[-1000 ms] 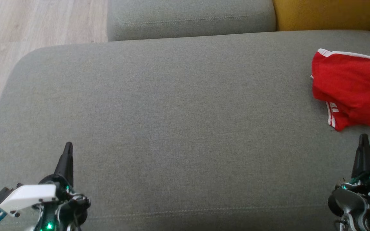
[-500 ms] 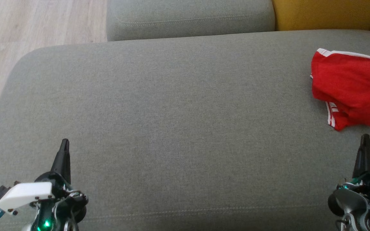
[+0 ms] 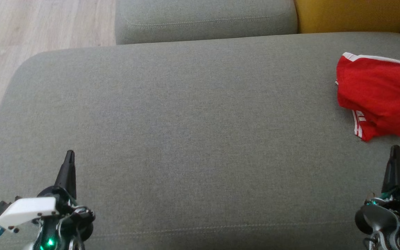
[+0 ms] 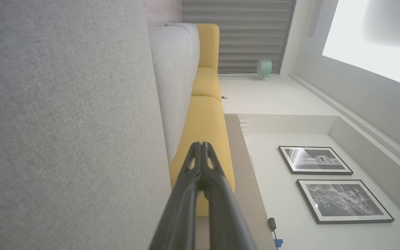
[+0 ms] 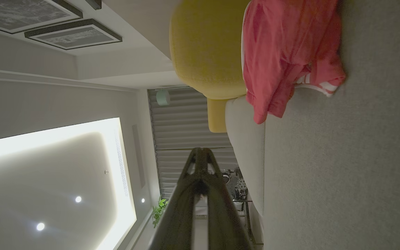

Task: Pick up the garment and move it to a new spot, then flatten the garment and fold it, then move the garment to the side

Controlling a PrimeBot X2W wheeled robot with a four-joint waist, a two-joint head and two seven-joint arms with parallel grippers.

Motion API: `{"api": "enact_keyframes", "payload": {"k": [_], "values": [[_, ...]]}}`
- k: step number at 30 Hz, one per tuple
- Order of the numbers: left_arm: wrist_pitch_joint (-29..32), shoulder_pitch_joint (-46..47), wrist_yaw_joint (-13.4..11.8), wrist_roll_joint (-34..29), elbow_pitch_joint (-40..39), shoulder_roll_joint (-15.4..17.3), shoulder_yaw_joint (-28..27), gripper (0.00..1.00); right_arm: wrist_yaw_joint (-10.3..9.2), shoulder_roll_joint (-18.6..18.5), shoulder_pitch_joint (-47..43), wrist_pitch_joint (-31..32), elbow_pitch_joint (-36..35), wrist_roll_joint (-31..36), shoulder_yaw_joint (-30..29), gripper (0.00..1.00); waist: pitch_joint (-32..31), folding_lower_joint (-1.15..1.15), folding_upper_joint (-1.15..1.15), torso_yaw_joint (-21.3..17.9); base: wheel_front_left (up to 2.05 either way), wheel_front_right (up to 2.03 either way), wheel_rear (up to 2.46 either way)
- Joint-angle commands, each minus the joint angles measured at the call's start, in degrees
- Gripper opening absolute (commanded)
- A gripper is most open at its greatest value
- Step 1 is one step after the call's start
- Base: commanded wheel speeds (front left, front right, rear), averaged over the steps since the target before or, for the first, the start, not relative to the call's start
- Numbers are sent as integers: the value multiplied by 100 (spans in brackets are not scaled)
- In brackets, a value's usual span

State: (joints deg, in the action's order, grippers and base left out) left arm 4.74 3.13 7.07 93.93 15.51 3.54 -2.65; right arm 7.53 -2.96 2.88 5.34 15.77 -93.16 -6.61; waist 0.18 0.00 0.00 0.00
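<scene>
The garment (image 3: pixel 380 93) is a red piece with white stripes, lying folded at the far right of the grey sofa seat (image 3: pixel 193 125). In the right wrist view the garment (image 5: pixel 286 52) lies ahead, near the seat's edge. My right gripper (image 3: pixel 394 149) hovers just below the garment in the head view, shut and holding nothing; its tips (image 5: pixel 201 151) meet. My left gripper (image 3: pixel 69 153) is at the lower left, far from the garment, shut and empty, its tips (image 4: pixel 200 144) pressed together.
A grey back cushion (image 3: pixel 203 19) and a yellow cushion (image 3: pixel 352 15) stand behind the seat. Wooden floor (image 3: pixel 30 31) lies beyond the seat's left edge. The wrist views show a white wall with framed pictures (image 4: pixel 328 180).
The left gripper has shifted slightly left and up in the head view. The right gripper has stayed in place. The garment has not moved.
</scene>
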Motion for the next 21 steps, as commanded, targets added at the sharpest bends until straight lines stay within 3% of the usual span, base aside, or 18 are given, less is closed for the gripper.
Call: {"api": "enact_keyframes", "payload": {"k": [1, 21], "values": [[34, 291, 42, -31, -154, 60, -212, 0, -4, -70, 321, 29, -181, 11, 115, 0, 0, 0, 0, 0, 0, 0, 0], [64, 294, 42, -62, -152, 34, -249, 0, -4, -52, 323, 49, -179, 32, 90, 0, 0, 0, 0, 0, 0, 0, 0]]}}
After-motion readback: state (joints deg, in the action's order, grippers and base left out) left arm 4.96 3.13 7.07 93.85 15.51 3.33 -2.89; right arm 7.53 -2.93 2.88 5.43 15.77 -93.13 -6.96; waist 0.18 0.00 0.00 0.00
